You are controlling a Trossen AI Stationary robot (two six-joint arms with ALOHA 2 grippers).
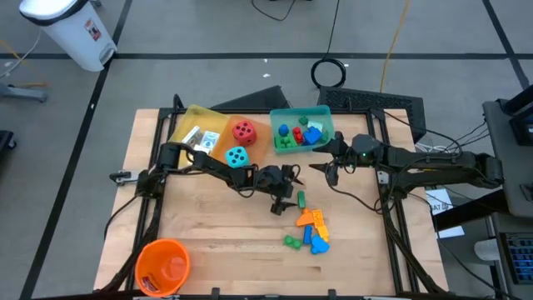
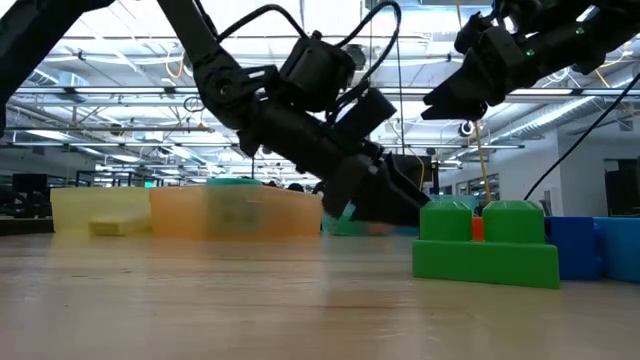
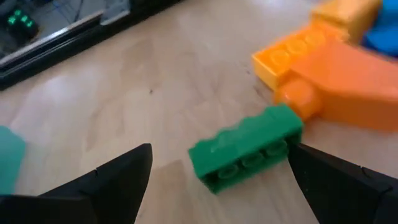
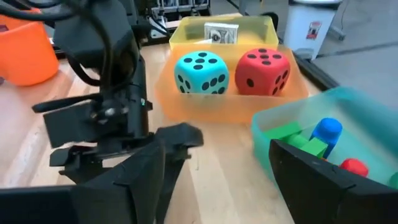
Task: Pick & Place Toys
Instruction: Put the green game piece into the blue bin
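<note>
A small green brick (image 3: 245, 155) lies flat on the wooden table between the open fingers of my left gripper (image 3: 219, 152), which stand on either side without touching it; in the high view the brick (image 1: 300, 198) is just right of that gripper (image 1: 287, 200). Beside it lies a pile of orange, blue and green bricks (image 1: 312, 229). My right gripper (image 1: 327, 173) hovers open and empty in front of the teal tray (image 1: 326, 117), which holds several bricks. A red die (image 4: 262, 71) and a cyan die (image 4: 201, 73) sit in the orange tray (image 4: 186, 109).
A yellow tray (image 1: 190, 117) with white cards stands at the far left, next to the orange tray. An orange bucket (image 1: 162, 267) stands at the near left corner. A green brick (image 2: 487, 245) lies close to the low camera. The two grippers are near each other.
</note>
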